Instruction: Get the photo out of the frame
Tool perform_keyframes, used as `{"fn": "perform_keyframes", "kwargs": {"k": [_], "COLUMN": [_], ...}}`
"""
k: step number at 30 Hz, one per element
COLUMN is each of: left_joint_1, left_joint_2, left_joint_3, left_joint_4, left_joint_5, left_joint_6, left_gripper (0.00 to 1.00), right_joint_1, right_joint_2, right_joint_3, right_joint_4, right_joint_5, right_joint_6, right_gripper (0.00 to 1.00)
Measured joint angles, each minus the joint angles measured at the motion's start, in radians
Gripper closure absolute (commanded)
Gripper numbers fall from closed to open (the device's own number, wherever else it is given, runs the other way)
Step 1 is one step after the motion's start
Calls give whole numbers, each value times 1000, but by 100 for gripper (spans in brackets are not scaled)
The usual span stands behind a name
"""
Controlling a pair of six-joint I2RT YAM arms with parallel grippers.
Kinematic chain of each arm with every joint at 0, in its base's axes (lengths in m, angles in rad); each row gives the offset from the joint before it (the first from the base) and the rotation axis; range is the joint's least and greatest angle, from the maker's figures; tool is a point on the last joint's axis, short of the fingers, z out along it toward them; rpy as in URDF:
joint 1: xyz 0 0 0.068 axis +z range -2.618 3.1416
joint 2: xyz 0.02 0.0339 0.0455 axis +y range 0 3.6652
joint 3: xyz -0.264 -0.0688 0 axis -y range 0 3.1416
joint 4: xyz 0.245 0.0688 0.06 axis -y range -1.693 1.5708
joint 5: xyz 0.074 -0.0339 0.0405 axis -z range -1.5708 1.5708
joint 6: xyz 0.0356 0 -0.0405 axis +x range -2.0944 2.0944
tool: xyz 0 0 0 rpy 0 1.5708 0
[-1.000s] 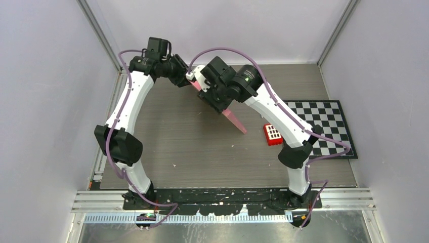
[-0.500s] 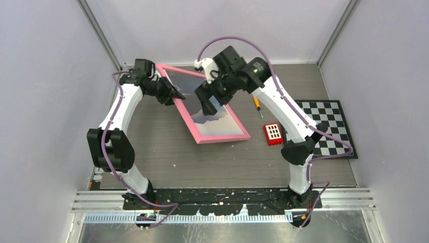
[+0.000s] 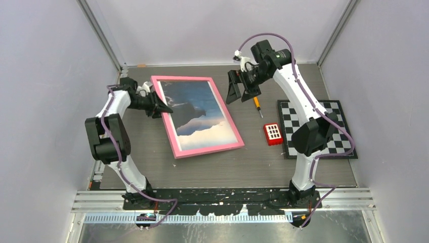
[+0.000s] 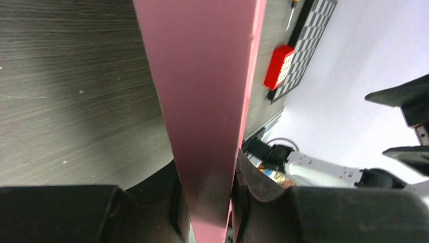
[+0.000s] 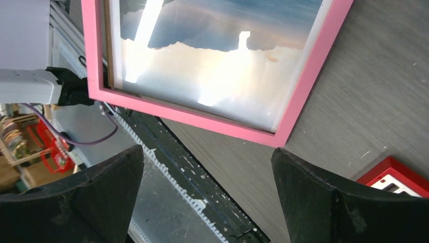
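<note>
Since right tool (image 3: 241,92) released (jaws wide), frame (image 3: 207,150) faces up

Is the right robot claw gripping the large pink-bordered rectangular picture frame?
No, the right gripper hangs open beside the pink-bordered picture frame, apart from it; the left gripper clamps its edge.

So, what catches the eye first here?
A big pink frame is held tilted, face up, over mid-table, the seacoast photo inside it. The left tool pinches its left edge, while the right tool hangs wide open beyond its far right corner, near a small screwdriver.
</note>
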Motion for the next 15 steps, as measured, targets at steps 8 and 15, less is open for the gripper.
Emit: {"fn": "perform_keyframes", "kwargs": {"k": [8, 15], "left_joint_1": [34, 40], "left_joint_2": [150, 238], "left_joint_3": [-26, -23], "left_joint_4": [-76, -68], "left_joint_5": [60, 15], "left_joint_6": [259, 326], "left_gripper": [100, 97], "right_joint_1": [-17, -24], "right_joint_2": [24, 104], "right_joint_3": [-138, -201], "right_joint_4": [3, 34], "right_joint_5": [-56, -32], "right_joint_6": [-30, -47], "right_gripper": [4, 7]}}
